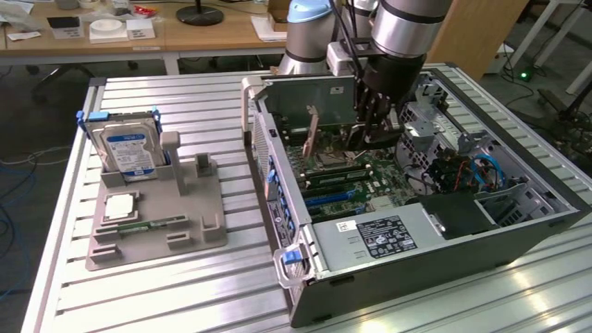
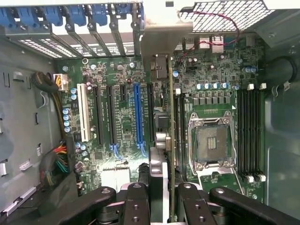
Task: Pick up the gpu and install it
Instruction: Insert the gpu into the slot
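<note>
On the metal table (image 1: 166, 97) sits an open computer case (image 1: 416, 270), and inside it the end effector (image 1: 372, 135) pinches the gpu (image 1: 310, 100) upright above the motherboard (image 2: 117, 93); the fitting step seems in hand, and it needs the card's edge straight over a slot.

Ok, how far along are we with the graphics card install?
Pickup looks done: the flat green expansion card with the silver bracket is clamped on edge in the gripper, away from the grey holder tray. In hand: it hangs inside the open grey computer case, above the green motherboard. Left: it does not look seated in a slot yet.
</note>
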